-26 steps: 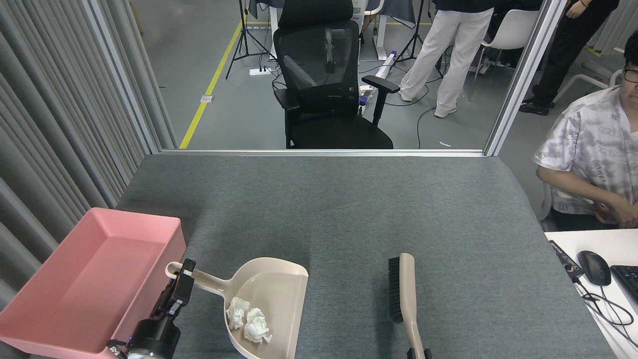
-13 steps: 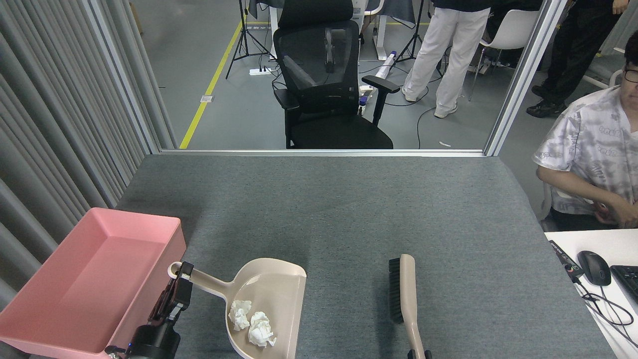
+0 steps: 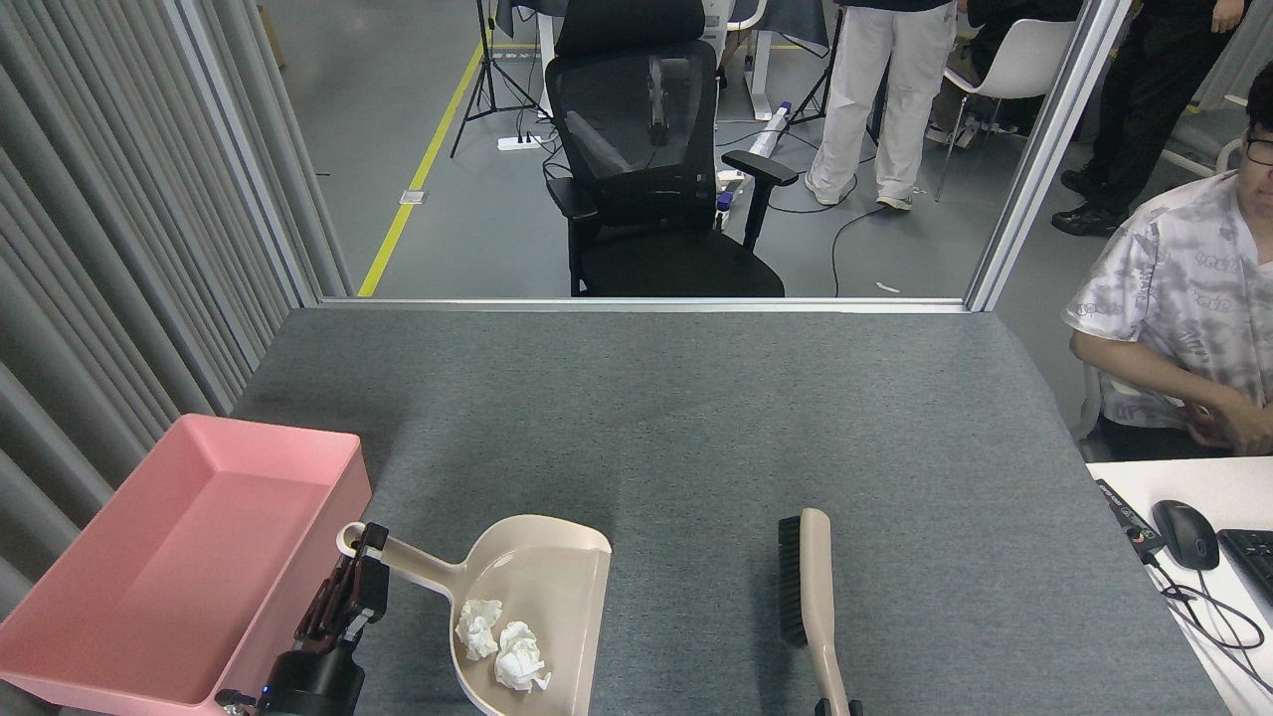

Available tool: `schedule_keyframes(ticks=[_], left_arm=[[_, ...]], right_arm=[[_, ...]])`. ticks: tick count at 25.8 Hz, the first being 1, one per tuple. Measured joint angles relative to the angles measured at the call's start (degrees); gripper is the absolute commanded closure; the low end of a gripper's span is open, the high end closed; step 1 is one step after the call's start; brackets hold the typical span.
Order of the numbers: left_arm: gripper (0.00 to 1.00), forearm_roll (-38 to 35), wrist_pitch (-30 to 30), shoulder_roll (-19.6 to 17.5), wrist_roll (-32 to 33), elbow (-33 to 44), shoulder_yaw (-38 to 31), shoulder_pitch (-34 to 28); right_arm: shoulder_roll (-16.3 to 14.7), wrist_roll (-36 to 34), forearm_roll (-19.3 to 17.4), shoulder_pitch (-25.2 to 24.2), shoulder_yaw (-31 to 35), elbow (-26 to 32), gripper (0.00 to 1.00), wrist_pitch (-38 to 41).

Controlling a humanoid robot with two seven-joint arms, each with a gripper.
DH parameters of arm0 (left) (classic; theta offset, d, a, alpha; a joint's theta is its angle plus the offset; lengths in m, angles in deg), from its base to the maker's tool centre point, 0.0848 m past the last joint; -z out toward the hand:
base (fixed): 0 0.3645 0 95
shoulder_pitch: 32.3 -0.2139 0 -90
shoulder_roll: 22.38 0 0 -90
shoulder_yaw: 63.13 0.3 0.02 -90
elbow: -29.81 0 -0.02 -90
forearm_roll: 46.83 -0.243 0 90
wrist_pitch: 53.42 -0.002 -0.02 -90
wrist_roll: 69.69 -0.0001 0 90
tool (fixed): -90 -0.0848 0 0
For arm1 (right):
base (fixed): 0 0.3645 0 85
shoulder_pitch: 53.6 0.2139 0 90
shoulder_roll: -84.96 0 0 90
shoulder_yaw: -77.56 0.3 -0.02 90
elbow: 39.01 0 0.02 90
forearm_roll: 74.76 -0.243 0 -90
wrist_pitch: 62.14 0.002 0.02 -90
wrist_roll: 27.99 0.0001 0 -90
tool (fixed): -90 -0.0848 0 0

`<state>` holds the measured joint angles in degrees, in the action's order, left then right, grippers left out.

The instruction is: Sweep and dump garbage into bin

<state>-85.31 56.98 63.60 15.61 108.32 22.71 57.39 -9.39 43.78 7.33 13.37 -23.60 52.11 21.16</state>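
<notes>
Sweeping looks done: 2 tissue balls [image 3: 500,644] lie in the dustpan [image 3: 537,607], lower centre. Left end effector [image 3: 350,589] pinches its handle; the pink bin [image 3: 129,636] awaits dumping.

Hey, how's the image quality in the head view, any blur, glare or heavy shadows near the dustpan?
Head view: sharp and evenly lit, no glare on the dustpan or pink bin; the tissue balls are bright but still show creases; only soft shadows on the grey table; the dark left gripper loses detail.
</notes>
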Motion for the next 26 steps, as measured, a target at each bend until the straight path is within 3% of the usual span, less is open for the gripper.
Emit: schedule_keyframes(ticks=[9,19,26], left_arm=[[1.0,-2.52,0.3,0.0,-0.7,2.04,0.54,-0.25],[1.0,6.59,1.31,-0.36,5.9,2.4,0.46,0.27],[1.0,7.89,-0.01,-0.11,6.86,-0.36,0.47,1.1]], right_arm=[[0.04,-0.08,0.0,0.0,0.09,-0.52,1.0,0.0],[0.05,-0.33,0.0,0.03,0.07,-1.16,1.0,-0.13],[0.05,0.09,0.0,0.05,0.01,-1.19,1.0,-0.3]])
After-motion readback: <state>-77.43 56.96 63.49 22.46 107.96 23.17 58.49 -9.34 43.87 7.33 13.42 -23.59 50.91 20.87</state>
